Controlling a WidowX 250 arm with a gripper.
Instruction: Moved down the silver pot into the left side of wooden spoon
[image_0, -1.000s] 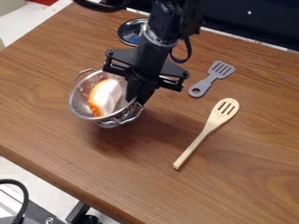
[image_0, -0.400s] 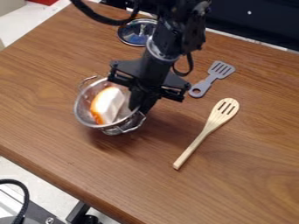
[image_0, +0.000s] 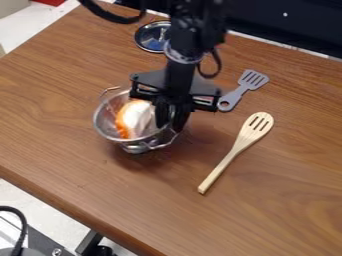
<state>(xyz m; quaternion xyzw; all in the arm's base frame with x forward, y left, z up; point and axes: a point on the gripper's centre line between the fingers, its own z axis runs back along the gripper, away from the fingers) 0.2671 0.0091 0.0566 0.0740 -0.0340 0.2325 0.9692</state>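
While the arm (image_0: 180, 65) hangs in from the top edge of the view, its gripper (image_0: 169, 127) is clamped on the pot (image_0: 104, 123), at the right side of the rim, with one finger inside and the other outside. The pot is to the left of the wooden spoon (image_0: 234, 150), well apart from it, and tilts with its mouth toward the left; whether its base touches the table (image_0: 80, 167) I cannot tell. An orange and white thing (image_0: 135, 118) lies inside it. One wire handle stands out at the pot's upper left, another at its lower right. The spoon lies aslant, slotted head at the upper right. Above it lies a grey spatula (image_0: 243, 89), and behind the arm is a round lid (image_0: 151, 38).
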